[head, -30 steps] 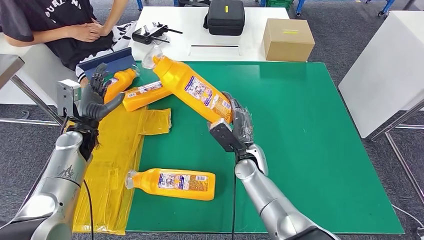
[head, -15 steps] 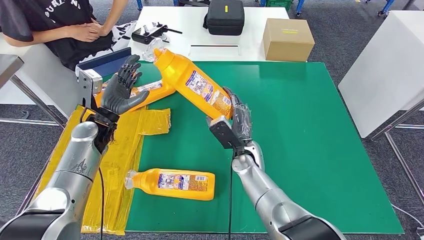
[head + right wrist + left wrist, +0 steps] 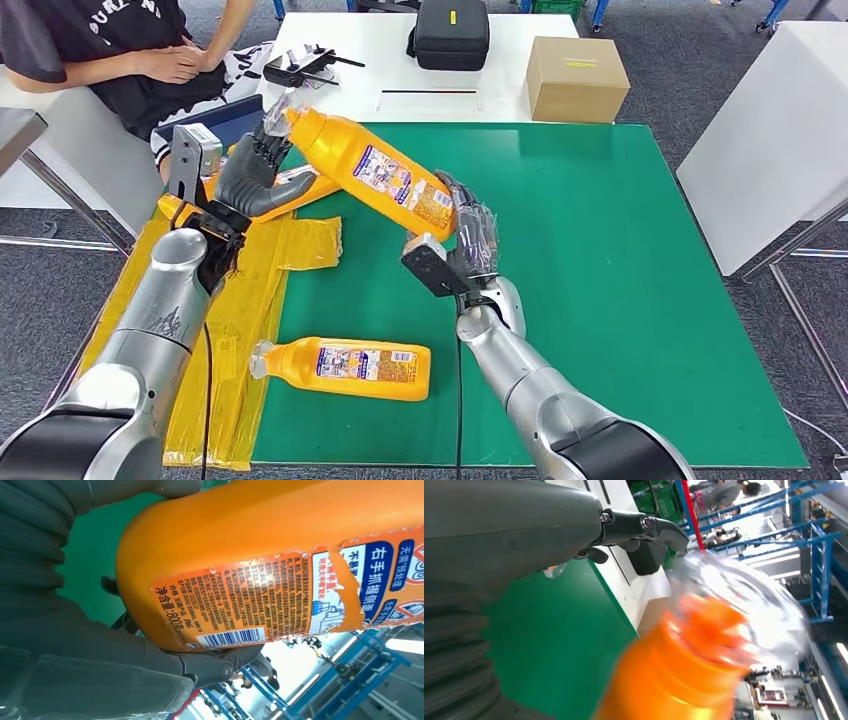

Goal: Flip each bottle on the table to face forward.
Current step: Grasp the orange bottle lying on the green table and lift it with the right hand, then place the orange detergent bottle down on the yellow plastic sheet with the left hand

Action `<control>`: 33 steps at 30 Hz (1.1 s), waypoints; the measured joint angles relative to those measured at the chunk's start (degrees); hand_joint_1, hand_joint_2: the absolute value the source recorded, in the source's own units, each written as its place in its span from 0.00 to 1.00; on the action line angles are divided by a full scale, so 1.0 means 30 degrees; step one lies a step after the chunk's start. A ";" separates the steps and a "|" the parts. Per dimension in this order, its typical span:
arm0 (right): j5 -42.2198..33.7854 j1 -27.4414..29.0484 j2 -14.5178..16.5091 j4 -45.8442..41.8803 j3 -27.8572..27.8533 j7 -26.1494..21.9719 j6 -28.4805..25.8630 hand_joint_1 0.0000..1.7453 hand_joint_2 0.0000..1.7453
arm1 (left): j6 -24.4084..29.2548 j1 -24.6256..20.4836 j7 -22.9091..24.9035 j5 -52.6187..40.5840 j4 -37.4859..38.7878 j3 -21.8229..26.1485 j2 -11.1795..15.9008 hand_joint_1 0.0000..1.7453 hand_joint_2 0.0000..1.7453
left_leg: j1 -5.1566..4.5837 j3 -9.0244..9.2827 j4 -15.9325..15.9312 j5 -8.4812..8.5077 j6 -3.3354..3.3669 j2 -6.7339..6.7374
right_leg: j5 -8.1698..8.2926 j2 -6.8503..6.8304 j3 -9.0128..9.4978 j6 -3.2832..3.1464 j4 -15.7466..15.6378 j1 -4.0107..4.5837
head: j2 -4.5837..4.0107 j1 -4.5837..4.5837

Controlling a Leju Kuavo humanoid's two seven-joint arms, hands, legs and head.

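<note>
Three orange bottles are countable on the green tabletop (image 3: 600,300), and possibly a fourth hidden behind the left hand — I cannot tell. The raised bottle (image 3: 372,172) hangs tilted above the mat's middle-left, its clear-wrapped cap toward the far left corner, its base low toward the centre. The right hand (image 3: 470,240) grips that base; in the right wrist view the thumb and fingers (image 3: 220,662) wrap around the bottom of the bottle below its barcode label. The left hand (image 3: 250,175) is up beside the neck of the same bottle, its fingers (image 3: 649,525) spread apart and curved toward the cap; whether they touch it I cannot tell.

A second bottle (image 3: 305,190) lies flat at the far left edge, partly behind the left hand. A third bottle (image 3: 345,367) lies on its side near the front left corner, label up, cap pointing left — just beside one yellow plastic sheet (image 3: 245,290) draped over the left edge.
</note>
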 joint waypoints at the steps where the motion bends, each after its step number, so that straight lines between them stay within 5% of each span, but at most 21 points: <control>1: 0.0235 -0.0005 0.0002 0.0007 -0.0007 0.0062 -0.0005 1.00 1.00 | -0.0020 -0.0047 0.0011 0.0027 0.0000 -0.0073 -0.0038 0.00 1.00 | 0.0000 -0.0001 0.0000 0.0000 0.0000 0.0000 | 0.0000 0.0000 0.0000 0.0000 0.0000 -0.0001 | 0.0000 0.0000; 12: 0.2150 0.0055 0.0439 -0.0733 -0.1293 -0.0361 -0.0173 1.00 1.00 | -0.0091 0.0008 -0.0018 0.0884 0.0106 -0.0623 -0.0401 0.00 1.00 | -0.0001 -0.0001 0.0000 0.0000 0.0000 -0.0003 | 0.0000 -0.0003 0.0000 0.0000 -0.0002 0.0003 | 0.0000 -0.0002; 33: 0.0208 0.1396 0.0830 -0.4780 -0.1492 -0.0477 -0.0180 1.00 1.00 | 0.0035 0.0281 0.0177 0.2506 0.0685 -0.2508 -0.2165 0.00 1.00 | -0.0006 -0.0007 0.0000 -0.0003 0.0003 -0.0007 | 0.0000 -0.0006 -0.0002 0.0000 -0.0008 -0.0006 | 0.0000 -0.0004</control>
